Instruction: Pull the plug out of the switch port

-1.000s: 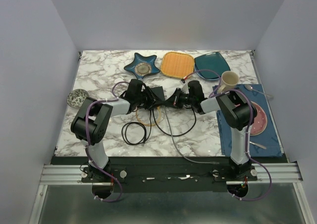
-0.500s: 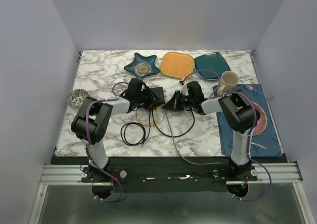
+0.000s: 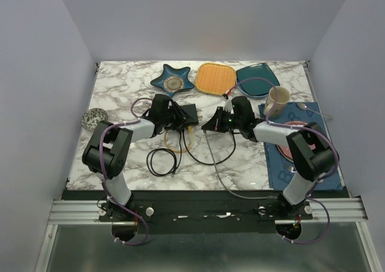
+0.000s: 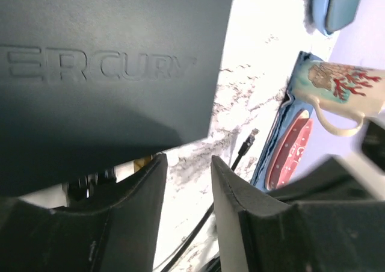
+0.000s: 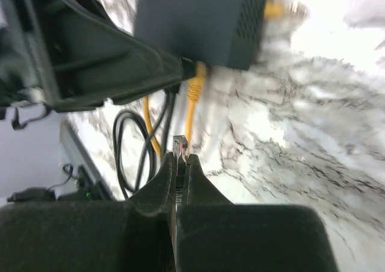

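Observation:
The switch (image 3: 187, 112) is a flat black box at mid-table; its lettered top (image 4: 108, 73) fills the left wrist view. A yellow plug (image 5: 194, 86) and a black lead sit in ports on its near edge (image 5: 198, 19). My right gripper (image 3: 209, 126) hangs just right of the switch, shut (image 5: 179, 157) on a clear plug (image 5: 179, 144) whose tip pokes past the fingertips, free of the switch. My left gripper (image 3: 178, 120) rests at the switch's near left, open (image 4: 187, 159), with only marble and a black cable between its fingers.
Along the back stand a star plate (image 3: 172, 79), an orange square plate (image 3: 216, 78) and a teal plate (image 3: 257, 79). A mug (image 3: 278, 97) and pink plate (image 3: 313, 142) sit on a blue mat at the right. Small bowl (image 3: 94, 118) left; a black cable coil (image 3: 163, 162) lies near.
My right gripper has risen beside the switch with the plug in it, and its arm has swung outward. The left gripper and the switch have hardly moved.

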